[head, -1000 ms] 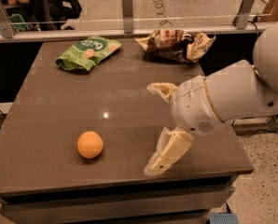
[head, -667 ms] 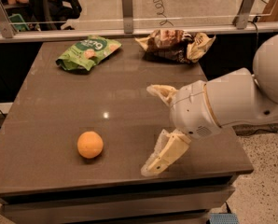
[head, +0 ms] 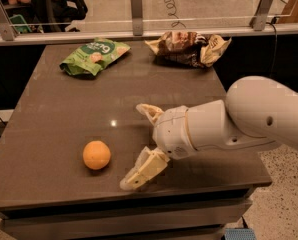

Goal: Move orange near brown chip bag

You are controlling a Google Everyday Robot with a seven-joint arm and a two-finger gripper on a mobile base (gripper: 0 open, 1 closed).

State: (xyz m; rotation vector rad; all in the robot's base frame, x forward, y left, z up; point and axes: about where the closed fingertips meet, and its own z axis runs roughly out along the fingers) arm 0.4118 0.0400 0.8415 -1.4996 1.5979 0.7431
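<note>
The orange [head: 96, 155] sits on the dark table [head: 54, 109] near its front left. The brown chip bag [head: 188, 48] lies wrinkled at the back right of the table, far from the orange. My gripper [head: 139, 145] is just right of the orange, low over the table. It is open, with one cream finger [head: 148, 112] behind and the other finger [head: 142, 170] near the front edge. Nothing is held between them.
A bright green snack bag [head: 94, 57] lies at the back left. A glass barrier with metal posts [head: 136, 5] runs along the table's far edge. My white arm [head: 249, 119] reaches in from the right over the table's right side.
My gripper and arm have moved left, closer to the orange. The orange and both bags have not moved.
</note>
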